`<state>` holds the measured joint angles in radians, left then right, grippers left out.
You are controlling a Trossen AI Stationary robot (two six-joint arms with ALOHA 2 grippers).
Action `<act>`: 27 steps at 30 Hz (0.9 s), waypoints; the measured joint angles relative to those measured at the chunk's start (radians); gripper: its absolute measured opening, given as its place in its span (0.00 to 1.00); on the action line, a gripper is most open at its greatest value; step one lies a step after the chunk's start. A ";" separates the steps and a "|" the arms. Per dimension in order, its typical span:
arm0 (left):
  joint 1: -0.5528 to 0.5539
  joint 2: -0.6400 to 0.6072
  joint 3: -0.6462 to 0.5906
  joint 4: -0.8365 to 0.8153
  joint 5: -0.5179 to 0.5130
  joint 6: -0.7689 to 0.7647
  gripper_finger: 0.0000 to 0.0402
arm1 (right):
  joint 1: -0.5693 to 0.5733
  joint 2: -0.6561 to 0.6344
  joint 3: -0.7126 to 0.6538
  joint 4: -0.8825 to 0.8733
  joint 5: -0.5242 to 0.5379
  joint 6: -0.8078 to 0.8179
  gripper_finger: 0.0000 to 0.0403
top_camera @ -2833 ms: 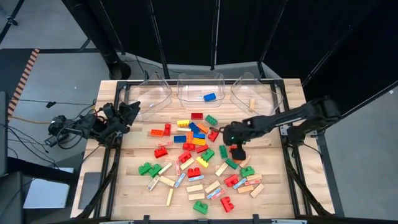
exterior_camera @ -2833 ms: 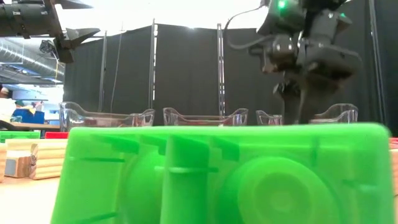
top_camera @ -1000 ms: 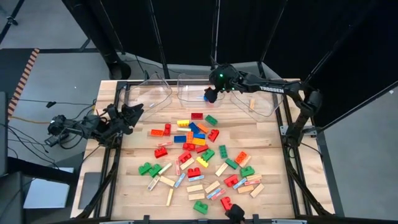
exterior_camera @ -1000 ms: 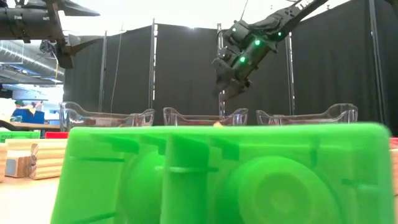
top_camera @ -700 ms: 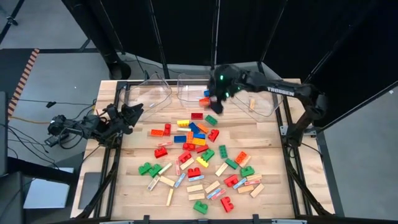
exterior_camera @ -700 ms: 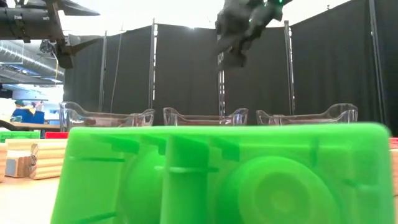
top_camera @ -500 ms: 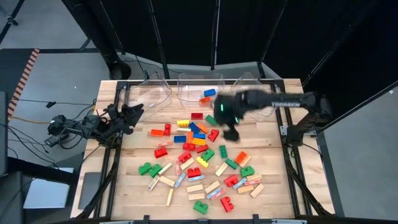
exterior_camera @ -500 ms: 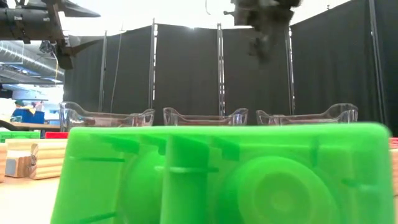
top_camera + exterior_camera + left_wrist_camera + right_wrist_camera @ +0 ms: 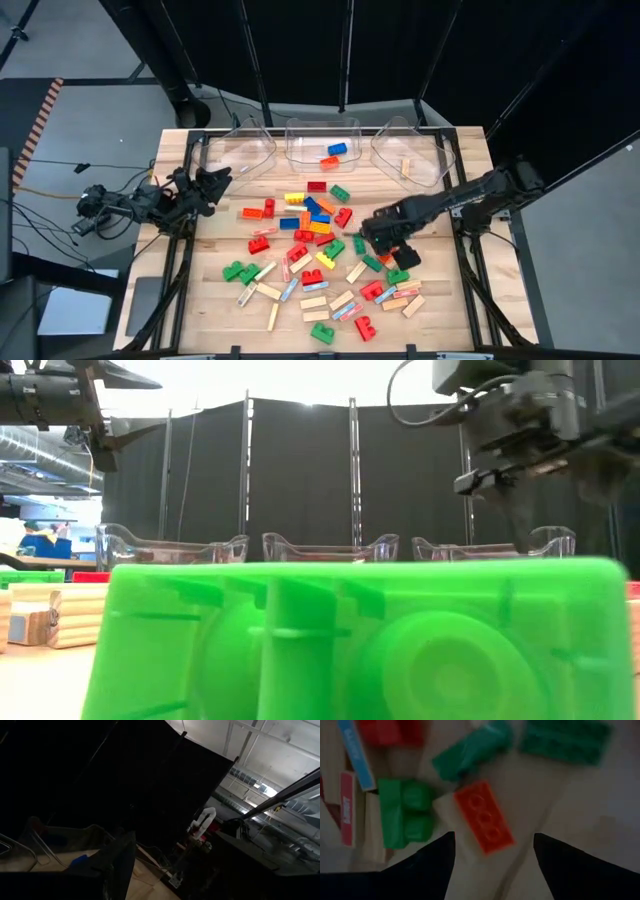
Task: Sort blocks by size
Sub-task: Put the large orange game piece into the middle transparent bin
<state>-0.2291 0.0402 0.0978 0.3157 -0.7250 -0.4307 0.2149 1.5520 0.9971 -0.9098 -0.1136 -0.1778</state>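
The blocks (image 9: 318,248) lie scattered on the wooden table: studded bricks in red, green, blue, yellow and orange, and tan wooden bars. My right gripper (image 9: 385,242) hangs over the right part of the pile, pointing down. In the right wrist view it (image 9: 492,845) is open, its fingers on either side above a flat-lying orange brick (image 9: 484,817), with a green brick (image 9: 402,812) beside it. My left gripper (image 9: 212,180) waits open at the table's left edge, raised and away from the blocks.
Three clear bins stand along the far edge: the left one (image 9: 245,152), the middle one (image 9: 322,133) with a blue brick (image 9: 337,149) and an orange brick (image 9: 329,160), the right one (image 9: 410,148) with a tan bar (image 9: 405,166). A green brick (image 9: 360,640) fills the low view's foreground.
My right gripper has left the middle bin, swung toward the table's near and right edges, sunk over the pile and turned to point down. An orange brick now lies in the middle bin beside the blue one.
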 joint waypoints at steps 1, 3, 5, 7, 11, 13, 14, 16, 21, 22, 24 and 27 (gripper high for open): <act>0.000 0.000 0.000 0.000 0.000 0.000 0.67 | 0.012 0.000 -0.015 0.037 0.011 -0.017 0.69; 0.000 0.000 0.000 0.000 0.000 -0.001 0.67 | 0.028 0.000 -0.037 0.095 0.034 -0.046 0.69; 0.000 0.000 0.000 0.000 0.000 -0.001 0.67 | 0.034 0.000 -0.056 0.148 0.050 -0.058 0.69; 0.000 0.000 0.000 0.000 0.000 -0.001 0.67 | 0.034 0.000 -0.070 0.184 0.052 -0.058 0.69; 0.000 0.000 0.000 0.000 0.000 -0.001 0.67 | 0.032 0.000 -0.096 0.179 0.044 -0.058 0.68; 0.000 0.000 0.000 0.000 0.000 -0.003 0.67 | 0.032 0.000 -0.109 0.167 0.032 -0.058 0.68; 0.000 0.000 0.000 0.000 0.000 -0.003 0.67 | 0.035 0.000 -0.115 0.165 0.022 -0.058 0.68; 0.000 0.000 0.000 0.000 0.000 -0.004 0.67 | 0.039 0.000 -0.132 0.177 0.010 -0.061 0.67; 0.000 0.000 0.000 0.000 0.000 -0.003 0.67 | 0.040 0.000 -0.178 0.232 0.018 -0.060 0.67; 0.000 0.000 0.000 0.000 0.000 -0.003 0.67 | 0.040 0.000 -0.184 0.238 0.028 -0.053 0.67; 0.000 0.000 0.000 0.000 0.000 -0.003 0.67 | 0.039 -0.001 -0.188 0.245 0.050 -0.033 0.64; 0.000 0.000 0.000 0.000 0.000 -0.003 0.67 | 0.028 -0.001 -0.190 0.243 0.054 -0.007 0.55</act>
<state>-0.2291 0.0402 0.0978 0.3153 -0.7250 -0.4339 0.2428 1.5505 0.8066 -0.6664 -0.0597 -0.1846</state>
